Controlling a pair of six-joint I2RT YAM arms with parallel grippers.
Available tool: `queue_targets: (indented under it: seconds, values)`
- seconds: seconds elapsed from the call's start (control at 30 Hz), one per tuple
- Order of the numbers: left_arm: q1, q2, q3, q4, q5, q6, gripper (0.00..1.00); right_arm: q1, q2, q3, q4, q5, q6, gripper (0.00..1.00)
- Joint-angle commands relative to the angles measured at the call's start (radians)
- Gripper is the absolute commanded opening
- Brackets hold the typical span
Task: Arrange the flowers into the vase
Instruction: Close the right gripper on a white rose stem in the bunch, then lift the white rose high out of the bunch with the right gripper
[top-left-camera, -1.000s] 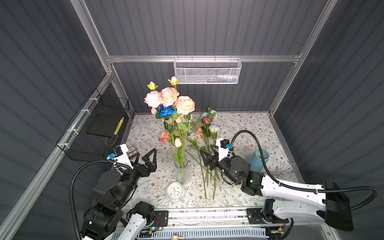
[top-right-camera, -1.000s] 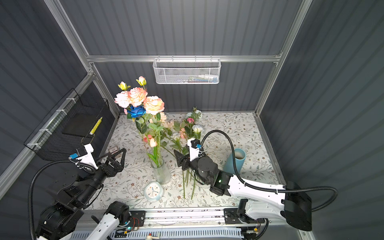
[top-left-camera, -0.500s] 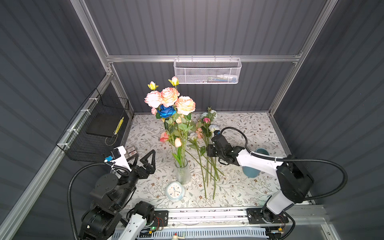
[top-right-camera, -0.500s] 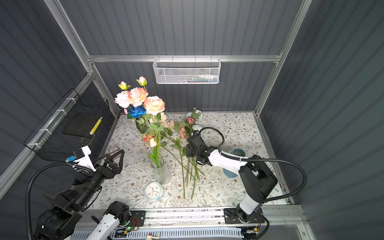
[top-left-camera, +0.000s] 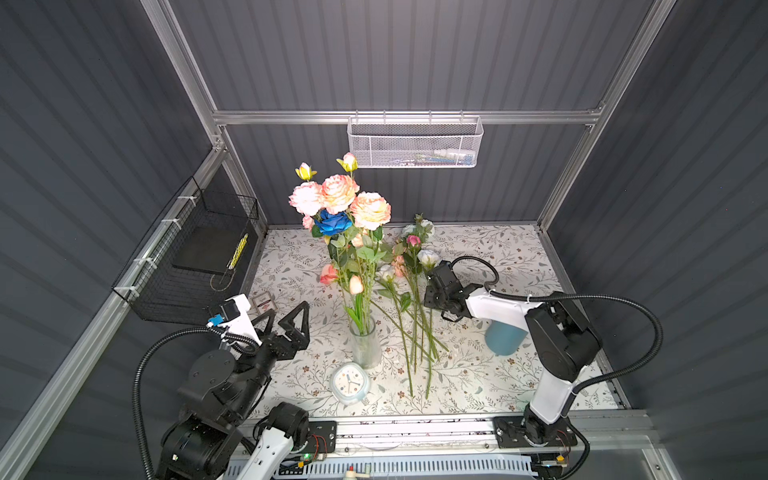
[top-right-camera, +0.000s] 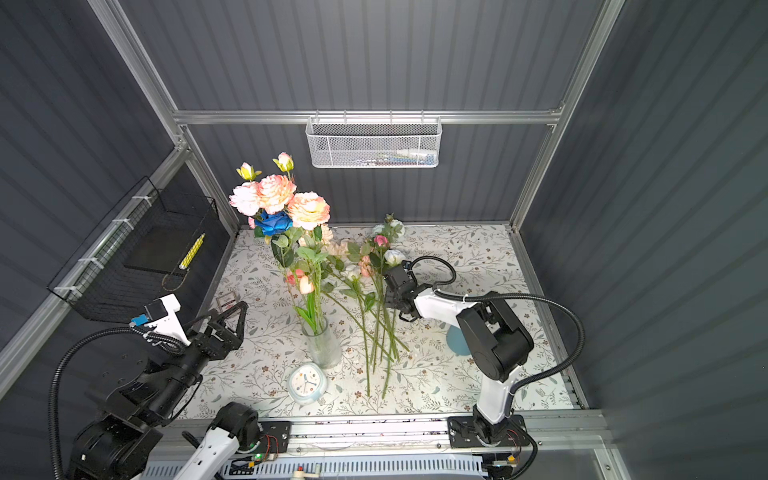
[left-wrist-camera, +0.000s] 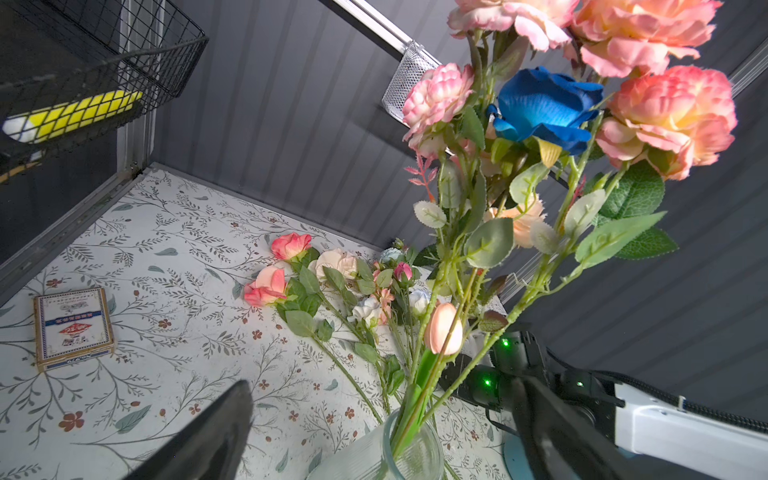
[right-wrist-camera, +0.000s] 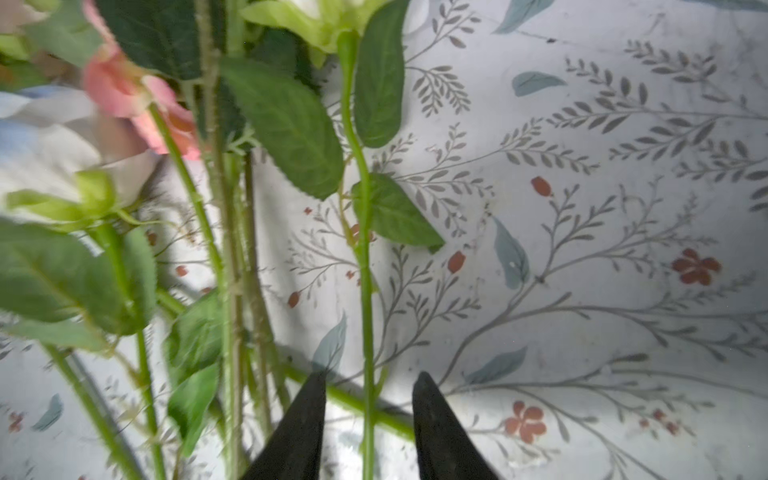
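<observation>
Tablecloth (right-wrist-camera: 582, 216) bears a flower stem (right-wrist-camera: 365, 291) inside the parted right pincer (right-wrist-camera: 370, 376).

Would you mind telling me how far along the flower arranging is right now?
Done: several blooms, including the blue rose, stand in the glass vase. In hand: the right claw straddles one green stem, jaws not yet closed. Remaining: the loose flowers lying beside the vase; the left claw hangs open.

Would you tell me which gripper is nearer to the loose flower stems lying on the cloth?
Right. The right gripper sits down among the loose stems, jaws open astride one. The left gripper hangs open on the far side of the vase from them.
</observation>
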Motion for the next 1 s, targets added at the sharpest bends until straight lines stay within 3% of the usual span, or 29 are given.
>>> queue_targets:
  seconds: [0.0, 0.13, 0.2, 0.43, 0.67, 0.97]
  values:
    - [0.002, -0.01, -0.003, -0.01, -0.007, 0.014, 1.0, -0.016, 0.068, 0.053, -0.039, 0.005, -0.003, 0.38]
    - [0.002, -0.009, -0.002, -0.014, -0.008, 0.015, 1.0, -0.027, 0.118, 0.096, -0.054, -0.002, -0.013, 0.37]
    - [0.002, -0.009, -0.002, -0.014, -0.009, 0.014, 1.0, -0.029, 0.13, 0.108, -0.061, 0.002, -0.021, 0.32]
    - [0.002, -0.005, 0.001, -0.014, -0.009, 0.014, 1.0, -0.032, 0.071, 0.063, 0.008, 0.014, -0.073, 0.01]
    - [0.002, 0.005, 0.008, -0.003, 0.003, 0.014, 1.0, -0.022, -0.146, -0.081, 0.138, 0.048, -0.131, 0.0]
    - [0.002, 0.045, 0.072, 0.015, 0.07, 0.04, 1.0, 0.058, -0.533, -0.245, 0.182, 0.094, -0.187, 0.0]
